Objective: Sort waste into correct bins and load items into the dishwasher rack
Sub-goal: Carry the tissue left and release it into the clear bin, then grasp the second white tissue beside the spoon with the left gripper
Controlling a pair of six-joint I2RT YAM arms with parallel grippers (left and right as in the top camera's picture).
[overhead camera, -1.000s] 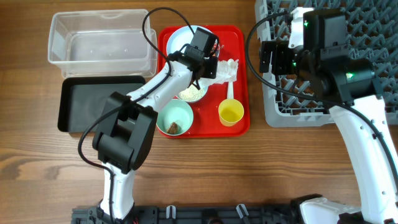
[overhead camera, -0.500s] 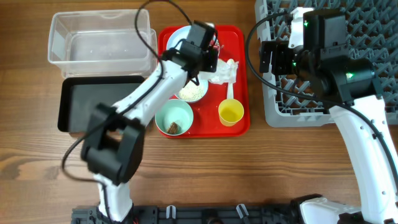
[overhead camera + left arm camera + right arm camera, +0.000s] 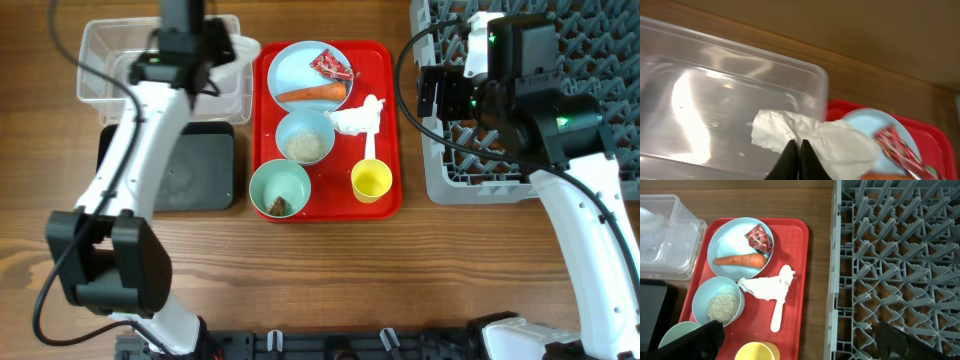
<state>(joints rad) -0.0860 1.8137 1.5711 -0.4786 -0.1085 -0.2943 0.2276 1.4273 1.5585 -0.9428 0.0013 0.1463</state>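
Your left claw (image 3: 797, 148) is pinched shut on a crumpled white tissue (image 3: 832, 145). The tissue bulges out to the right of the fingertips and hangs over the clear tub (image 3: 705, 100) at its rounded corner (the tub's floor spreads away to the claw's left). Beyond the tissue, further right, sits the pale blue plate (image 3: 290, 62) with the carrot (image 3: 312, 93) and red wrapper (image 3: 332, 66) on it.

Your right claw (image 3: 436, 90) is spread wide with nothing between its fingers. It hovers at the edge of the dishwasher rack (image 3: 600, 40). In its wrist view the rack lies to its right and the red tray (image 3: 800, 255) to its left. A second tissue (image 3: 765, 286) lies there across the white spoon (image 3: 779, 307).
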